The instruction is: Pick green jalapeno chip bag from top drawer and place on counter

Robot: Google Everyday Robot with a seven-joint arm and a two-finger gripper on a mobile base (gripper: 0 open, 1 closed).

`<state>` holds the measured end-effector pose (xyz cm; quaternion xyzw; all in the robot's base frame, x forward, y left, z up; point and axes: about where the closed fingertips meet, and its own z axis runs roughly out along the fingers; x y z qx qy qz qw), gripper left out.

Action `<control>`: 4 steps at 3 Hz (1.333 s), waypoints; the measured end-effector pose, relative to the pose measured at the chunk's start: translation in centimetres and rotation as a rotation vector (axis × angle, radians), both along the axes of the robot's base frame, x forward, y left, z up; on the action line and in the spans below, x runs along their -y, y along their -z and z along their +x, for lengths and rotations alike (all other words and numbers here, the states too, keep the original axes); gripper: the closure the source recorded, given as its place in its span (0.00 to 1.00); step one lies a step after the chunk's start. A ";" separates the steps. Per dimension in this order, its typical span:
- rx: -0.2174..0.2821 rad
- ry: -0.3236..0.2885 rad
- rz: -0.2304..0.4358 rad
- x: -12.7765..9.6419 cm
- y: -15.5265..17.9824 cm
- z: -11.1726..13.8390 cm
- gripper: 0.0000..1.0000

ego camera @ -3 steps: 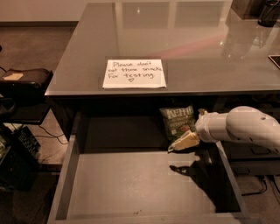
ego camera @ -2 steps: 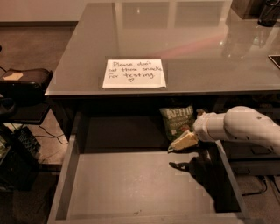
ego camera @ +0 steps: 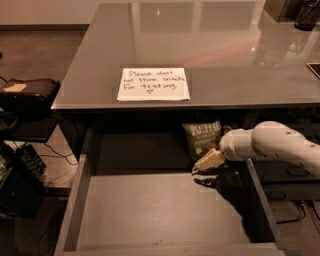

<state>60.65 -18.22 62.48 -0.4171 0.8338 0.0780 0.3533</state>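
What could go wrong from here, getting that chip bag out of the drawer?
The gripper sits at the lower right corner of the green jalapeno chip bag, so a hold there might slip. The bag stands at the back of the top drawer, under the counter edge, so lifting straight up could snag it.

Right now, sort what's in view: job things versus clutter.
Job: top drawer, open; green jalapeno chip bag at its back; gripper at the bag's lower edge; counter.
Lying about: handwritten note on the counter; dark object at its far corner.
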 end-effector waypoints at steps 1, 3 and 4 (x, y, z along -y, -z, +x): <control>0.003 -0.008 0.005 -0.4 0.4 0.5 0.18; 0.020 -0.028 0.009 -1.6 -1.8 -0.1 0.66; 0.043 -0.045 0.014 -2.4 -4.5 -1.4 0.89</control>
